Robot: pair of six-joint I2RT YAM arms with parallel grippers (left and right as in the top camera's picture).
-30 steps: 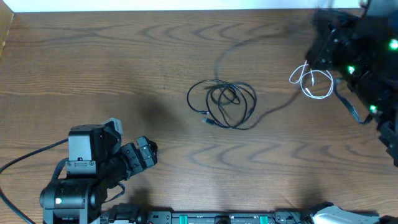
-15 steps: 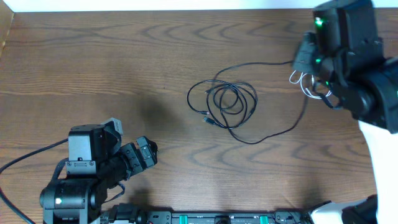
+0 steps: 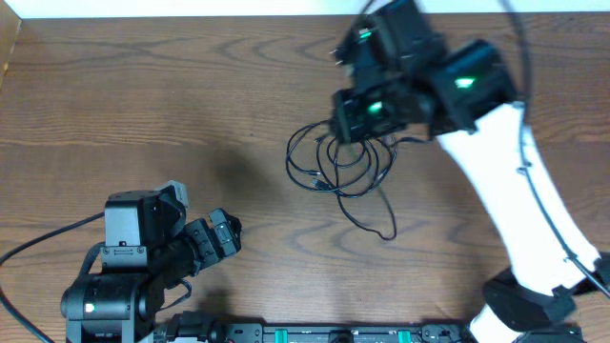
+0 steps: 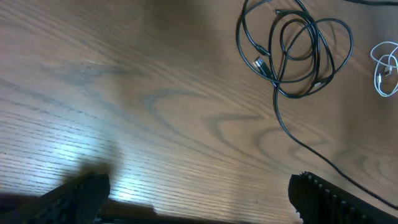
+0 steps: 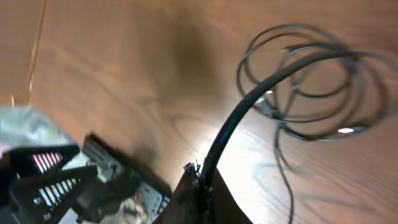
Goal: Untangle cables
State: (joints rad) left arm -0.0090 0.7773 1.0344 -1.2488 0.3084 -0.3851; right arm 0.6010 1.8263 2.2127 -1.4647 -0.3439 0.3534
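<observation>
The black cables (image 3: 324, 176) lie in a tangled coil of loops at the table's middle, and one tail (image 3: 386, 233) trails toward the front. In the left wrist view the coil (image 4: 292, 53) is at the top, with the white cable (image 4: 384, 68) at the right edge. In the overhead view the white cable is hidden under the right arm. My right gripper (image 3: 355, 131) hangs over the coil's far side. It is shut on a black cable (image 5: 249, 106) that arcs up from its fingertips (image 5: 200, 179). My left gripper (image 3: 229, 233) is open at the front left, with nothing between its fingers (image 4: 81, 193).
The right arm's white link (image 3: 519, 191) slants across the right half of the table above the surface. The left arm's base (image 3: 124, 276) and its thick black wire (image 3: 38, 243) sit at the front left. A rail (image 3: 334, 333) runs along the front edge.
The right arm has swung from the far right to over the coil, carrying its black cable along. The cable's tail now lies in front of the coil. The left arm has not moved.
</observation>
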